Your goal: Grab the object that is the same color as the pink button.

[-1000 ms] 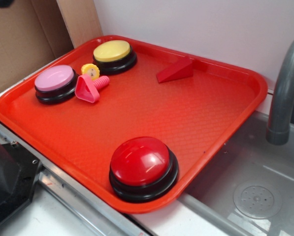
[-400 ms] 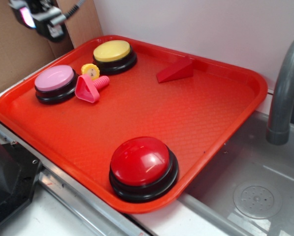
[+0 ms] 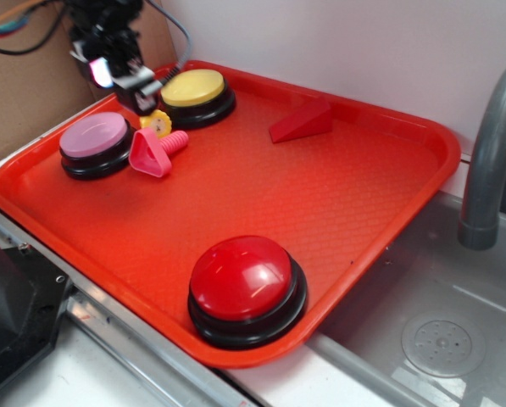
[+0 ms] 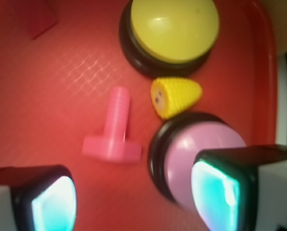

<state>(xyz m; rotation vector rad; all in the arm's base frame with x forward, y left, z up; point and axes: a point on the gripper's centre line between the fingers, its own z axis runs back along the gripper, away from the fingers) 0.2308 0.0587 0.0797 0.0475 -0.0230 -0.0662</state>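
The hot-pink toy bolt lies on its side on the red tray, beside the pink button and a small yellow toy corn cob. In the wrist view the bolt lies ahead of my gripper, with the pink button to its right, partly behind my right finger. My gripper hovers open above the tray's back left, over the gap between the pink and yellow buttons. Nothing is between its fingers.
A yellow button sits at the tray's back, a red wedge block to its right, and a large red domed button near the front edge. A sink with a grey faucet lies to the right. Cardboard stands behind left.
My gripper came into view from the upper left and moved right and down, now hanging over the tray's back left corner. The objects on the tray have not moved.
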